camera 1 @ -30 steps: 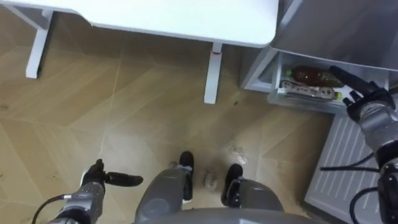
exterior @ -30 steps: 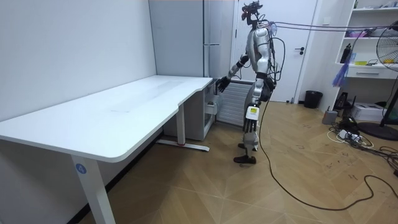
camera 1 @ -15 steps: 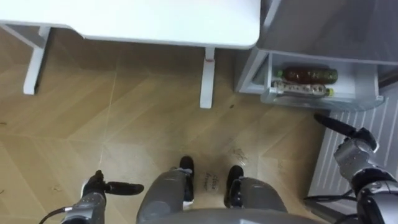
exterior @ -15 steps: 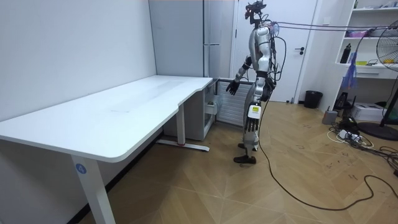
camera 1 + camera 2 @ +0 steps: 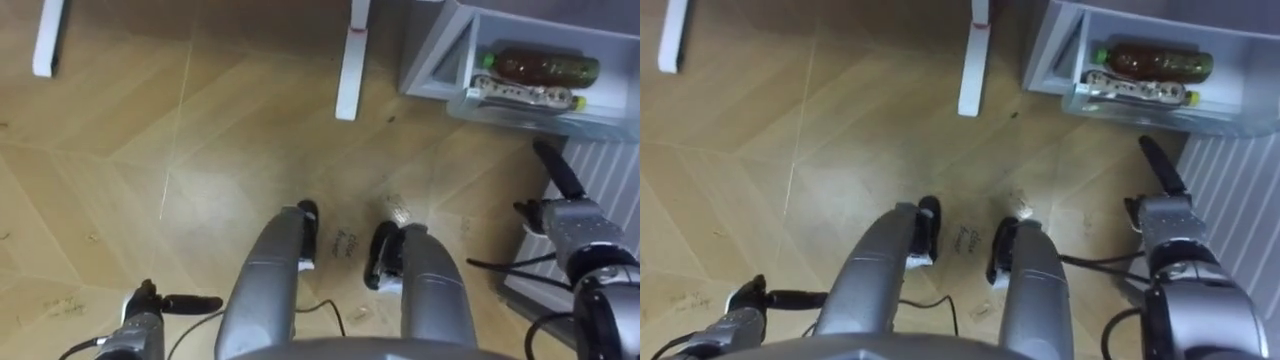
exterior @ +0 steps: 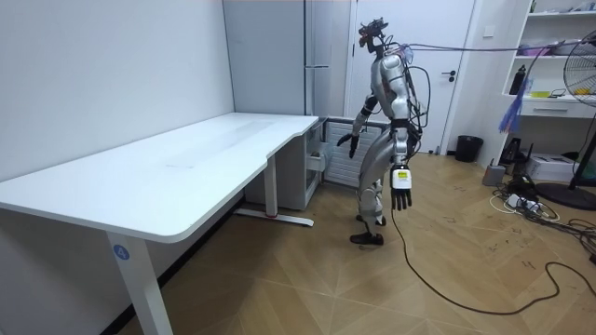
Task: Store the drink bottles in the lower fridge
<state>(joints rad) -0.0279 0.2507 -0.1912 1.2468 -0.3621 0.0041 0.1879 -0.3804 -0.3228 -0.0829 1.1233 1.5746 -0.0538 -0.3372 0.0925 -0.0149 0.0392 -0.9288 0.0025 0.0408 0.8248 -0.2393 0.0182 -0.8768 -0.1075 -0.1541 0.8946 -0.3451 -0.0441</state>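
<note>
Right hand (image 5: 574, 224) fingers straight, left hand (image 5: 150, 306) outstretched, two cylindrical plastic bottles (image 5: 545, 68) lying in grey fridge drawer (image 5: 432, 62)

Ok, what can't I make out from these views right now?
- The fridge compartment: right end cut off by the eye views' edge, so spare room is unclear.
- The brown bottle and the labelled bottle inside: too small to identify the drinks; anything behind them is hidden by its top wall.
- Room view: the compartment's inside is too small and partly behind the desk.
</note>
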